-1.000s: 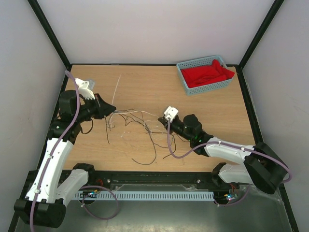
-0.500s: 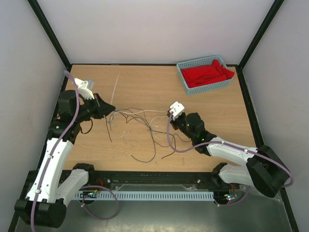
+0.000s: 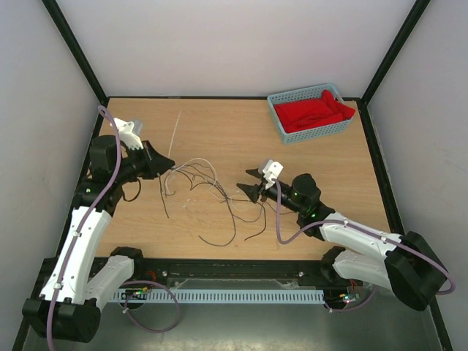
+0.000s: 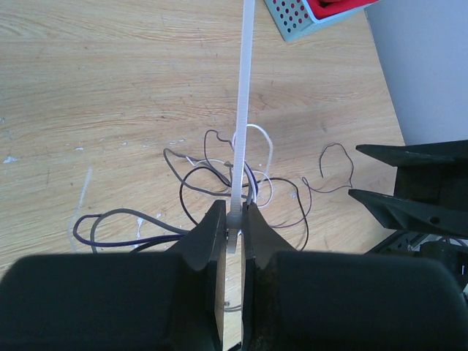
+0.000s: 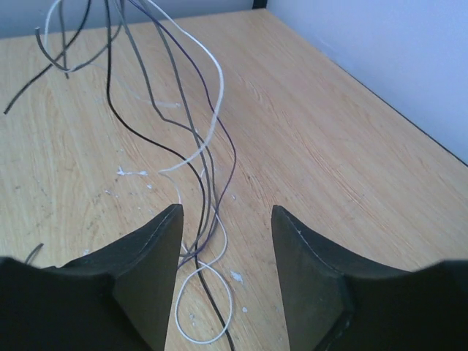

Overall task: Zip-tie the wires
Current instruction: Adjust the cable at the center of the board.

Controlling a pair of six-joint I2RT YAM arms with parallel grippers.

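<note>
Finds the right gripper (image 3: 248, 183) newly spread apart, shut a moment ago, and drawn clear of the wires (image 3: 208, 191), loose strands showing between its jaws. Sees those wires sprung into rounder loops nearer the left gripper (image 3: 168, 164), still clamped on the zip tie (image 4: 242, 110) slanting away above them. Loses the tie's far end past the wrist view's edge, its foot inside the closed jaws.

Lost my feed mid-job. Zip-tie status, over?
Left gripper shut on zip tie. Right gripper open over the loose wires. Basket in far corner, nothing in the way.
</note>
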